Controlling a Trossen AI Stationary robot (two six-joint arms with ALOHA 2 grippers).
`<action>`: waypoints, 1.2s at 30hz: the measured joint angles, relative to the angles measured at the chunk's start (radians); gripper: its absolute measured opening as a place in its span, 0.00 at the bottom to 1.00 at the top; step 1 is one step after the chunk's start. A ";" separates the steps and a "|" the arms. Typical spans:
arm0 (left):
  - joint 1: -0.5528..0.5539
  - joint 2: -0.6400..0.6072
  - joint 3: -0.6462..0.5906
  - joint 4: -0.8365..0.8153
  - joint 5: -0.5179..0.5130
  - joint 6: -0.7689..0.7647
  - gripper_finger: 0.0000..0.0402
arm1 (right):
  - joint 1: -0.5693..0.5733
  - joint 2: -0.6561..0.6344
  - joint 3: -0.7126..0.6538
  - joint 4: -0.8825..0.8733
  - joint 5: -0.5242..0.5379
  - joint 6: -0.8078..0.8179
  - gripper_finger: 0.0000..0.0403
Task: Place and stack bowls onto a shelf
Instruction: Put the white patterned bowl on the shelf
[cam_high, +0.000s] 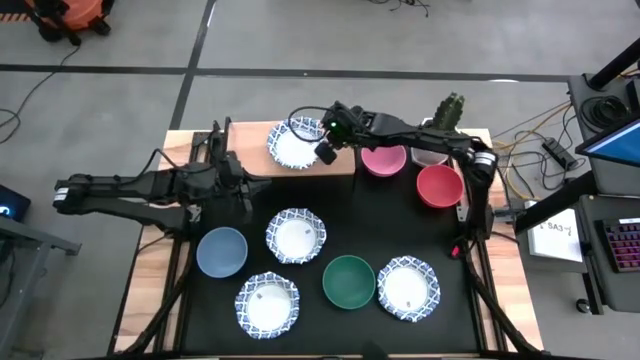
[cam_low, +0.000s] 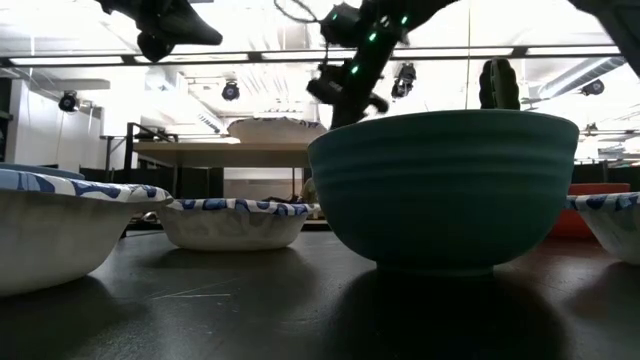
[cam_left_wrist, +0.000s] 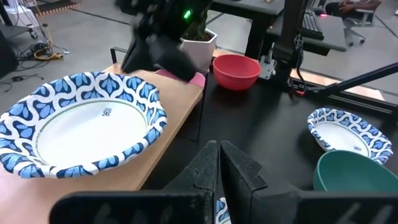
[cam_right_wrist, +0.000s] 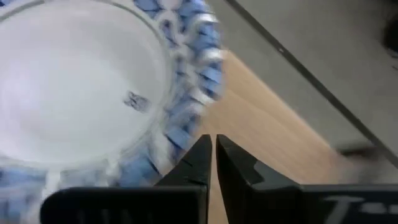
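The right hand (cam_high: 327, 150) is hovering over the shelf (cam_high: 250, 140), just beside the rim of the blue-patterned bowl (cam_high: 296, 145) sitting on that board. Its two fingers (cam_right_wrist: 198, 163) are standing almost together with only a thin slit between them, and they are gripping nothing; bare wood is showing under them.

The left hand (cam_high: 243, 182) is waiting off the shelf's front edge, over the black mat (cam_high: 330, 225). Its fingers (cam_left_wrist: 210, 167) are likewise pressed close and are carrying nothing.

Beside the shelf's right end, a pink bowl (cam_high: 383, 159) is sitting on the mat with a red bowl (cam_high: 439, 186) next to it. A potted cactus (cam_high: 447, 112) is standing near these two, behind them.

In front of the shelf, a second patterned bowl (cam_high: 295, 236) is lying nearest, with a grey-blue bowl (cam_high: 221, 251) to its left. Farther from the shelf, a third patterned bowl (cam_high: 267, 303), a dark green bowl (cam_high: 349, 282) and a fourth patterned bowl (cam_high: 408, 288) are resting in a row. All are lying upright on the worktop (cam_high: 150, 270), none stacked.
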 joint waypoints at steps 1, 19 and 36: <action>0.000 0.001 0.000 0.000 0.000 -0.002 0.00 | 0.005 0.018 -0.001 0.046 -0.020 -0.004 0.03; 0.000 0.004 0.000 0.004 0.003 -0.079 0.00 | 0.091 -0.064 0.000 0.077 -0.098 -0.153 0.03; 0.000 -0.112 0.000 0.025 0.035 -0.106 0.00 | 0.207 0.052 -0.068 0.382 -0.328 -0.203 0.03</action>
